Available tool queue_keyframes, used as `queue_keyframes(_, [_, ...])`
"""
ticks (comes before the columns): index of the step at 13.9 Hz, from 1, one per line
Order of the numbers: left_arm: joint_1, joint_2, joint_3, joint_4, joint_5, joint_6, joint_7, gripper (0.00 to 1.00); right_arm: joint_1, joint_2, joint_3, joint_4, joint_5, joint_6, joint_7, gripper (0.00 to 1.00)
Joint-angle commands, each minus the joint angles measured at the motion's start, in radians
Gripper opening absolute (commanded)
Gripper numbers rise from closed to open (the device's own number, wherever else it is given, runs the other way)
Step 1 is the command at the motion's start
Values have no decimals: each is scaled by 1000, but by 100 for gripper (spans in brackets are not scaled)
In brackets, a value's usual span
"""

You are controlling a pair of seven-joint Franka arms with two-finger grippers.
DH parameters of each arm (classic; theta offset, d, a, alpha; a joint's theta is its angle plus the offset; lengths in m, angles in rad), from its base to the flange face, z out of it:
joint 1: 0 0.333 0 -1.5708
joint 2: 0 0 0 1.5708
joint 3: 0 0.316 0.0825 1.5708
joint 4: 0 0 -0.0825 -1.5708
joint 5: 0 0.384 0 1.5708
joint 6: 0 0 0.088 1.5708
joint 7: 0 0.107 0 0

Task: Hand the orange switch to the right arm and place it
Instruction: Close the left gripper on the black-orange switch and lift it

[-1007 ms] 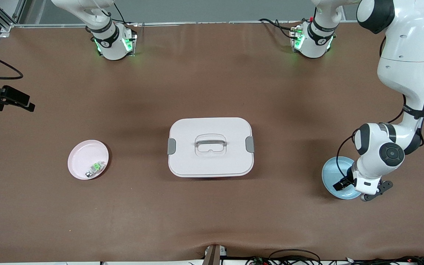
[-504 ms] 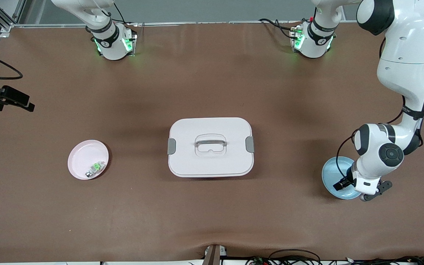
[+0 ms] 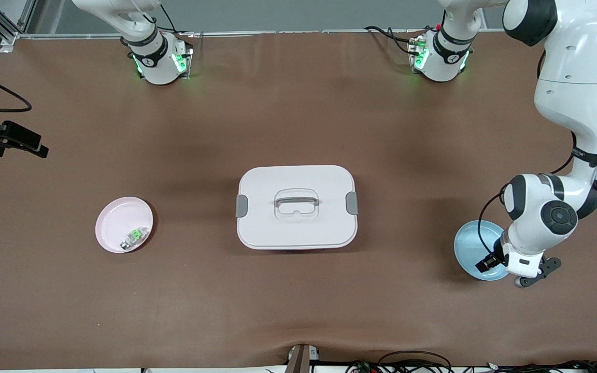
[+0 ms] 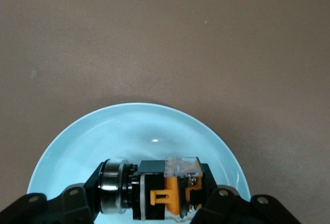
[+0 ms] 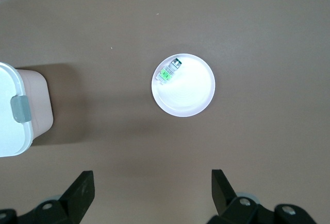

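Observation:
The orange switch (image 4: 165, 195), a black block with an orange middle and a silvery ring at one end, lies crosswise between the jaws of my left gripper (image 4: 154, 193), which is shut on it. It hangs low over the light blue dish (image 4: 129, 136); I cannot tell whether it touches the dish. In the front view the left wrist (image 3: 529, 243) covers the switch above the blue dish (image 3: 467, 243), at the left arm's end of the table. My right gripper (image 5: 153, 183) is open and holds nothing, high over bare table near the pink dish (image 5: 191, 92).
A white lidded box (image 3: 297, 206) with grey clasps sits mid-table. The pink dish (image 3: 117, 223) toward the right arm's end holds a small clear part with a green centre (image 3: 135, 235). A black device (image 3: 8, 139) juts in at that end's edge.
My left gripper has shut on the orange switch over the blue dish, and its wrist has shifted slightly toward the front camera. The right arm has not moved.

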Motion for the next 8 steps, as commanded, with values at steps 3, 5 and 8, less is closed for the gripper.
queue_keyframes(3, [-3, -120, -90, -14, 8, -153, -124, 0, -7, -14, 5, -9, 7, 6, 3, 100])
queue_keyframes(5, [1, -159, -150, -11, 6, -215, -192, 0, -9, -12, 5, -9, 4, 6, 3, 100])
queue_keyframes(8, [3, -213, -234, -11, 6, -307, -299, 0, -15, -4, 1, -5, 5, 6, 3, 100])
